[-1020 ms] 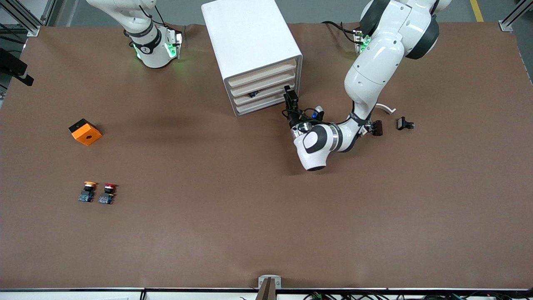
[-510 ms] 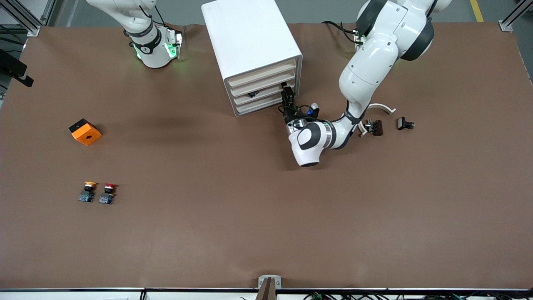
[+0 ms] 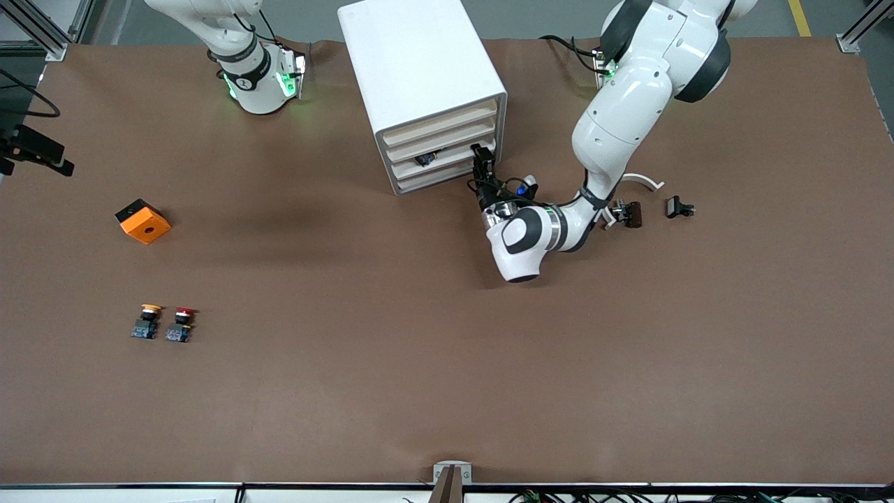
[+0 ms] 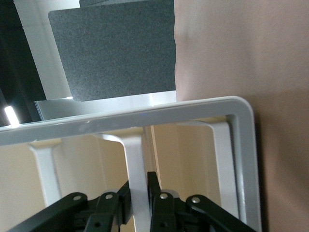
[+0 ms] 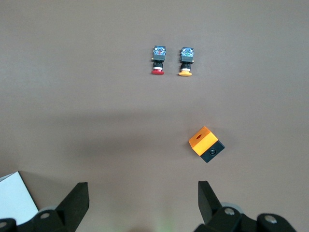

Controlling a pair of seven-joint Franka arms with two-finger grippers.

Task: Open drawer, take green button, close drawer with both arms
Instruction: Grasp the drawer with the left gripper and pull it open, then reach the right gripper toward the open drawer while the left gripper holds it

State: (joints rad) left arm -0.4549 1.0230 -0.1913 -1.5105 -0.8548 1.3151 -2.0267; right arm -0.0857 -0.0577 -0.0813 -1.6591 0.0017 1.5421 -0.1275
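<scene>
Brown table [image 3: 447, 363] – grey floor [image 3: 545, 17], perhaps concrete.

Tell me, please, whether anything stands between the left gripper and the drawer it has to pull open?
Nothing does. The left gripper is already at the drawer, third from the top of the cabinet, shut on a thin white handle bar on the cream fronts. The right gripper waits open, high over the table.
</scene>
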